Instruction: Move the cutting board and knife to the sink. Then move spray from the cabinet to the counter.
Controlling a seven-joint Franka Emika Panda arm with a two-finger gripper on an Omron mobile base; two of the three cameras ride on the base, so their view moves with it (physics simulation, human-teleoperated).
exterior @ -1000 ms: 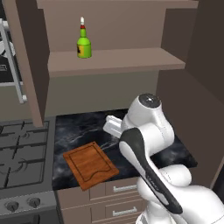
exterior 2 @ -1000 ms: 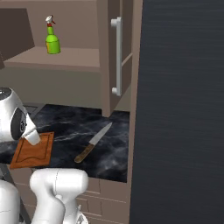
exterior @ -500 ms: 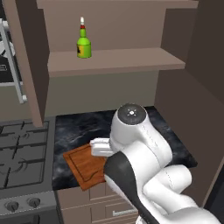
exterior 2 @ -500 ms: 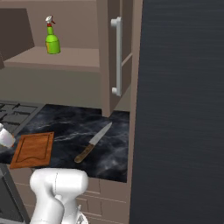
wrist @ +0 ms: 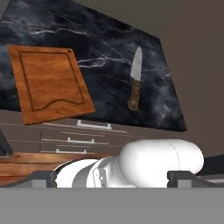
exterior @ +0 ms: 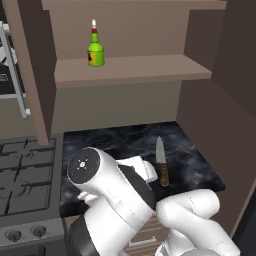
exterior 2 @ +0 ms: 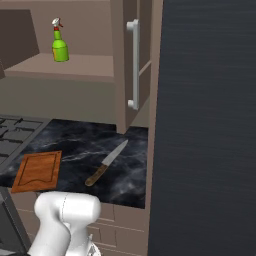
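The reddish-brown cutting board (exterior 2: pixel 39 171) lies flat at the left front of the black marble counter (exterior 2: pixel 127 180); the hand view has the cutting board (wrist: pixel 51 83) at upper left. To its right lies the knife (exterior: pixel 161 165), brown handle toward the counter's front edge, also seen as knife (exterior 2: pixel 106 163) and knife (wrist: pixel 135 79). The green spray (exterior: pixel 96 50) stands upright on the open brown cabinet's shelf (exterior: pixel 150 67); spray (exterior 2: pixel 59 46) too. My gripper (wrist: pixel 113 179) is open, held back and well above the counter, touching nothing. My arm hides the board in the left base view. The sink is out of view.
A gas stove (exterior: pixel 22 175) adjoins the counter on the left. The cabinet door (exterior 2: pixel 131 65) with a silver handle stands open above the counter's right end. A tall dark panel (exterior 2: pixel 205 125) walls off the right side. Brown drawers (wrist: pixel 83 133) sit under the counter.
My arm has swung left and down, folding over the board in the left base view and leaving the right base view's left edge. Board, knife and spray have not moved.
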